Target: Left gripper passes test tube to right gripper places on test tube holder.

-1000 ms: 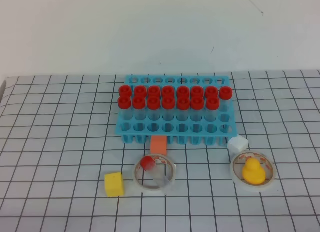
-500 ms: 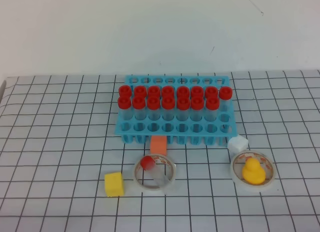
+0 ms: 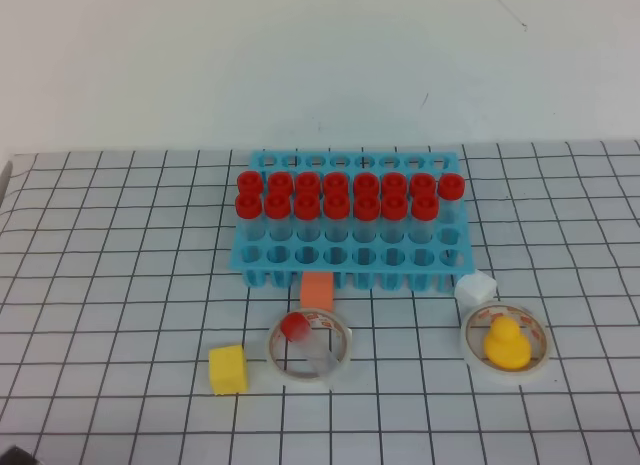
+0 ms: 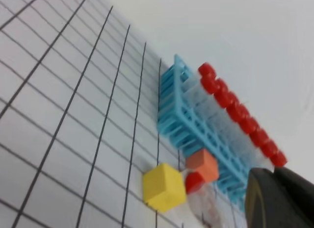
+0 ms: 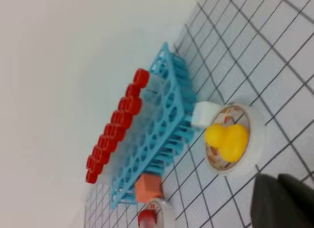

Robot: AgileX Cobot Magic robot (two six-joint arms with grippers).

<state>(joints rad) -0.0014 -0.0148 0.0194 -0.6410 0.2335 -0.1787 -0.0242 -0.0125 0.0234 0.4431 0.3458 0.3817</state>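
The test tube (image 3: 308,343), clear with a red cap, lies tilted inside a tape roll (image 3: 310,347) in front of the light blue test tube holder (image 3: 345,257). The holder carries two rows of red-capped tubes. In the left wrist view the tube's red cap (image 4: 195,181) and part of its clear body show, beside the holder (image 4: 182,115). A dark part of my left gripper (image 4: 279,198) fills that view's lower right corner. A dark part of my right gripper (image 5: 284,203) fills the right wrist view's lower right corner, away from the tube's cap (image 5: 146,219) and the holder (image 5: 164,117). Neither gripper's jaws show.
A yellow cube (image 3: 228,369) sits left of the tube's tape roll. An orange block (image 3: 317,291) stands between that roll and the holder. A white cube (image 3: 476,288) and a yellow duck (image 3: 507,342) inside a second tape roll (image 3: 505,360) lie at the right.
A small dark sliver has appeared at the bottom left corner of the exterior view. The objects on the table have not moved.
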